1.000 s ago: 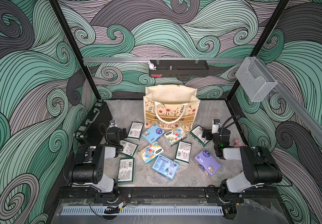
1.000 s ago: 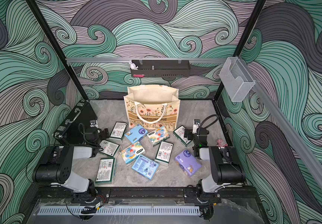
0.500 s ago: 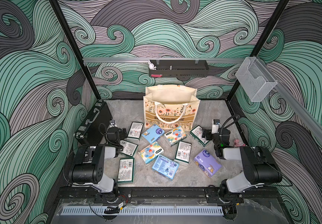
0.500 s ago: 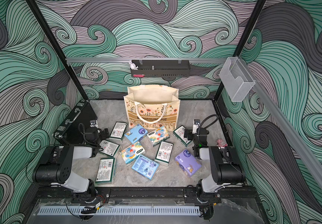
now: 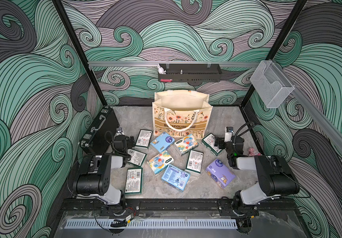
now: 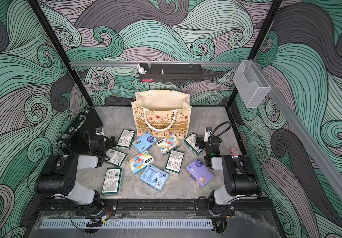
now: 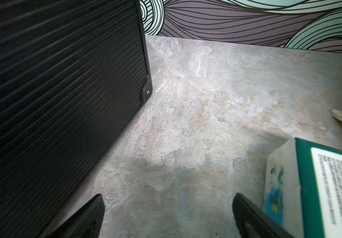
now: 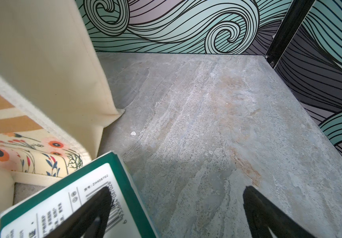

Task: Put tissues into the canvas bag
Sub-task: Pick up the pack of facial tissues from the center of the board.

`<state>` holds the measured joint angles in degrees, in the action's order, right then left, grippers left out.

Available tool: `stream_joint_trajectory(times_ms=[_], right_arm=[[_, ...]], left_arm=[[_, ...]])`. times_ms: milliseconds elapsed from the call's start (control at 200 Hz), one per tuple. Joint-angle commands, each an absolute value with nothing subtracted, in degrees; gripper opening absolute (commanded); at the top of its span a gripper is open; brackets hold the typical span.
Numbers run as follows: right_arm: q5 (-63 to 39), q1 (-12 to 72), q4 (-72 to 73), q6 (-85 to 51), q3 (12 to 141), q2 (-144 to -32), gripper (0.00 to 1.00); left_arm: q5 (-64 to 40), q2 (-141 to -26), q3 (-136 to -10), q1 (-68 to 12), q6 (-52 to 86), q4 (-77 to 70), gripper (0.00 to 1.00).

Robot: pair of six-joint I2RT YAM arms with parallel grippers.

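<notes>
In both top views: grey table [image 5: 201, 188], swirl-painted walls [image 5: 32, 82]. Your canvas bag [image 5: 182, 115] stands upright at the back, mouth up, broad side facing the arms. The tissues [image 5: 194, 161] are scattered before it, pointing every way. Left wrist: left gripper [image 7: 168, 197] spread, empty. Right wrist: right gripper [image 8: 177, 189] spread, a finger over a green pack [image 8: 42, 212].

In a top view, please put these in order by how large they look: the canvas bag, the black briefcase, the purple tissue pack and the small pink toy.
Largest to smallest:
1. canvas bag
2. black briefcase, leaning and seen at a slant, so this rank is less sure
3. purple tissue pack
4. pink toy, clearly the smallest
</notes>
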<state>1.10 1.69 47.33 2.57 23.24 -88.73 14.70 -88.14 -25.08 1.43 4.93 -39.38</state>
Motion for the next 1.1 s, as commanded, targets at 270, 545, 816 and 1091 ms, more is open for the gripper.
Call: stream_joint_trajectory(times_ms=[270, 545, 816, 1091], right_arm=[[4.93, 8.44, 39.81, 9.58, 25.02, -79.18, 0.99], [19.62, 14.04, 9.12, -37.00, 36.90, -57.84, 0.99], [-3.02, 24.03, -23.48, -26.97, 42.62, -49.57, 0.99], [0.25, 50.76, -37.97, -29.89, 40.05, -51.14, 0.99]], left_arm=[[20.69, -80.39, -24.22, -2.64, -0.30, -40.12, 0.99], [11.86, -53.25, -26.03, -13.00, 31.61, -24.86, 0.99], [14.58, -55.58, -36.31, -32.18, 27.23, 5.23, 0.99], [7.36, -48.52, -26.31, -32.08, 37.71, 10.50, 0.99]])
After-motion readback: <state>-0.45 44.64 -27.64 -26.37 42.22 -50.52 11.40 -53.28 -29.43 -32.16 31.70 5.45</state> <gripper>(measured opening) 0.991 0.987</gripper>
